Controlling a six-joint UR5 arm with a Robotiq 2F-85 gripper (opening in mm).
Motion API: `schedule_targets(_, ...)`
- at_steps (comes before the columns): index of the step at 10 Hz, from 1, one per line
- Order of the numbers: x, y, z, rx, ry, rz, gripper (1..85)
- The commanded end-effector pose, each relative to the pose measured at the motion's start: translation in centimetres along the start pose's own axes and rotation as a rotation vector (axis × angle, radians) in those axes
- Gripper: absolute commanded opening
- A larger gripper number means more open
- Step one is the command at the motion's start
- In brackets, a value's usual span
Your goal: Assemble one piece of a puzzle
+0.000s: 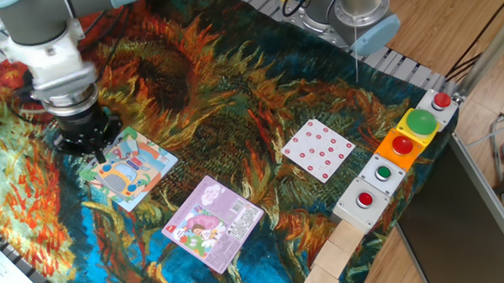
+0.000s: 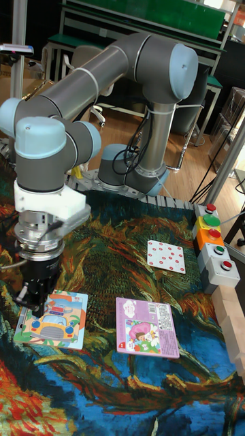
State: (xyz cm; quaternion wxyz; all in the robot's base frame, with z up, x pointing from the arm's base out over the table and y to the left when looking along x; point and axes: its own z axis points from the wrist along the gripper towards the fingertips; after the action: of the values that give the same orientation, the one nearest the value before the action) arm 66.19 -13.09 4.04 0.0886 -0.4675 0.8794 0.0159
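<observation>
The gripper (image 2: 34,300) hangs over the puzzle's (image 2: 53,320) far left corner, hiding it; its jaws are closed or closing.

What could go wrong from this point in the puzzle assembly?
1. The gripper sits low at the far left corner of the puzzle. The board lies loose on the patterned cloth, so pressing off-centre could slide or tip it.
2. Neither view shows whether the fingers hold a piece, so a piece might be misaligned unnoticed.
3. The purple puzzle lies close by; a shoved board may bump it.
</observation>
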Motion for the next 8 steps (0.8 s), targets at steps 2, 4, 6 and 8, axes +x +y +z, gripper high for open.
schedule_targets(2,-1.9,0.3,-0.3,-0.04,-0.07,0.591,1.3)
schedule_targets(4,-1.3,-0.3,-0.2,-0.011,-0.055,0.692,1.3)
schedule_targets(6,-1.0,-0.6,-0.2,0.002,-0.049,0.722,1.3)
schedule_targets(8,-2.3,0.4,-0.3,-0.054,-0.082,0.739,1.3)
